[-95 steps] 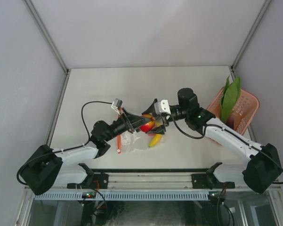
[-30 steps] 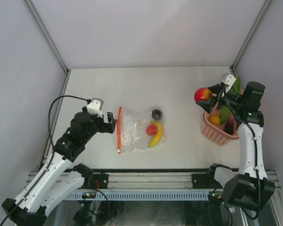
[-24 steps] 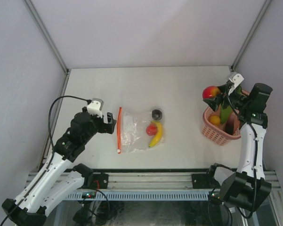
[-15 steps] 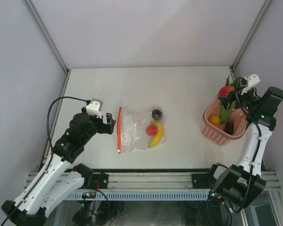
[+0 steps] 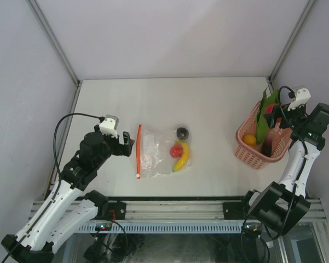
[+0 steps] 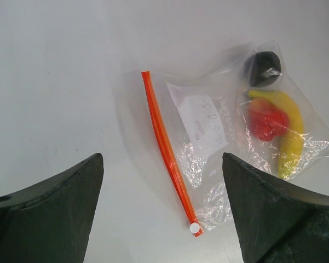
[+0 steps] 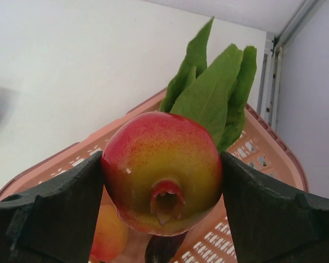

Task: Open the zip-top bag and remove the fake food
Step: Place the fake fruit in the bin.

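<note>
- Zip-top bag: lies flat on the white table, left of centre and well apart from the basket; clear, crinkled plastic.
- Zipper strip: runs red-orange along the bag's left edge, straight, with a small white slider at the near end; whether sealed or parted cannot be told.
- White label: sits just right of the strip, with faint handwriting too small to read.
- Banana: rests at the bag's right end under the plastic, curved, touching the red fruit beside it.
- Dark ball: lies at the bag's far right corner, just beyond the banana's tip, apparently under the film.
- Left gripper: hangs above the table just left of the zipper strip, jaws spread wide, nothing between them, clear of the bag.
- Right gripper: clamps a red-and-yellow fruit, one finger on each side, above the basket's far end.
- Pink lattice basket: stands at the table's right edge.
- Green leafy vegetable: stands upright in the basket, behind the held fruit.
- Orange fruit: sits in the basket's left part; next to it lies a dark piece, too hidden to name.
</note>
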